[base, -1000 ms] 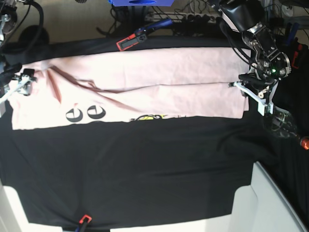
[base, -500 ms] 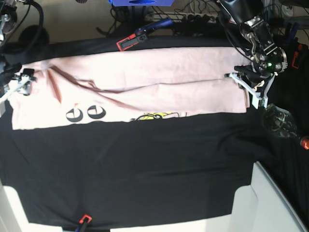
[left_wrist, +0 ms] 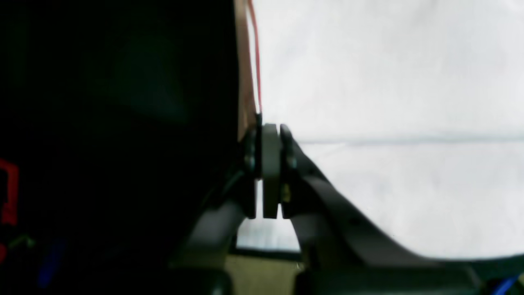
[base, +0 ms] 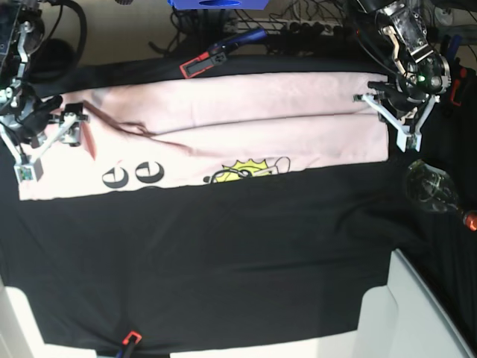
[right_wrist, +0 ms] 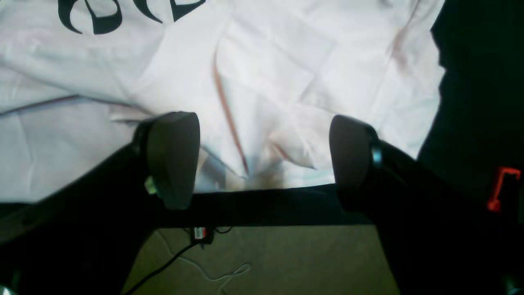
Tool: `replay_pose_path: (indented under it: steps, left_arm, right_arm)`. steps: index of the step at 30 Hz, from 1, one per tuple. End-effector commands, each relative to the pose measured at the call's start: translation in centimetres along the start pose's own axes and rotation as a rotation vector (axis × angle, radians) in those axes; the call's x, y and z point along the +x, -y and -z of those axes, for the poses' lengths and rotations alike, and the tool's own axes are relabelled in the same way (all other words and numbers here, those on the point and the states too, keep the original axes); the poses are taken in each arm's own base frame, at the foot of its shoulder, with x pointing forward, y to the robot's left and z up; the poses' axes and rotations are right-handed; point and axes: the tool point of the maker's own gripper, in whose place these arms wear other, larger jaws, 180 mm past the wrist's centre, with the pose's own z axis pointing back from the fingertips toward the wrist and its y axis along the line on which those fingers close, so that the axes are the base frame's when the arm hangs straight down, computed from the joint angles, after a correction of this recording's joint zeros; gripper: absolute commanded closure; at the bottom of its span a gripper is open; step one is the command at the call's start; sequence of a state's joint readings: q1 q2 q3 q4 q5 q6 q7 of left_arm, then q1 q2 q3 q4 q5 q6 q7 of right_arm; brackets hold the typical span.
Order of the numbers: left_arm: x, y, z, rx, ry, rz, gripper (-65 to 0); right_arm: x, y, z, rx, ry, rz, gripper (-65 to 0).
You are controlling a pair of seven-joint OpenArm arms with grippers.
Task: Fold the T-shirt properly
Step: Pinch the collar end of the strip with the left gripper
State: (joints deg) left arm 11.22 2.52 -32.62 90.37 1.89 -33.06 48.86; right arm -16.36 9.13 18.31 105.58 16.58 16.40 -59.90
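The pale pink T-shirt (base: 223, 127) lies folded into a long band across the far half of the black table cloth (base: 223, 261), with black letters and a yellow print along its near edge. At the band's right end my left gripper (base: 393, 121) is shut on the T-shirt's edge. In the left wrist view its jaws (left_wrist: 270, 135) are pressed together on a thin pale layer at the border of the T-shirt (left_wrist: 389, 82). My right gripper (base: 48, 142) hovers open over the left end. Creased T-shirt cloth (right_wrist: 286, 61) shows between its fingers (right_wrist: 172, 159).
A red clamp (base: 195, 66) grips the cloth's far edge and another (base: 130, 340) the near edge. A clear glass object (base: 428, 186) lies right of the shirt. Cables and a blue box sit behind the table. A white surface (base: 421, 313) shows at the lower right.
The left gripper closed on the shirt's right edge and drew it up and to the right, baring more of the yellow print. The right gripper moved right, over the shirt's left end.
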Motion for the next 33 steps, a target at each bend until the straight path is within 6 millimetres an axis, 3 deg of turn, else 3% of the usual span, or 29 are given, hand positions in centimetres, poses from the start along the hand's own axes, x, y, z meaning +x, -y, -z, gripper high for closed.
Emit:
replay_pose_path:
  steps: [1,23,29,33]
  left_arm:
    - [0.8,-0.7,-0.4,0.022,0.025,0.007,0.0]
    - [-0.2,-2.2,-0.8,0.048,0.0,0.035,-0.5]
    - [0.2,-2.7,-1.6,0.068,0.016,0.051,-26.7]
    - [1.6,-3.2,-2.6,0.09,0.063,0.057,-27.9]
  right_arm:
    - [1.4,0.5,-0.5,-0.012,0.045,-0.007,-47.0]
    - [1.3,0.4,-0.4,-0.011,0.044,-0.006,-46.9]
    - [1.4,0.4,-0.4,-0.01,0.045,-0.007,-46.9]
    - [1.4,0.4,-0.4,-0.01,0.045,-0.007,-46.9]
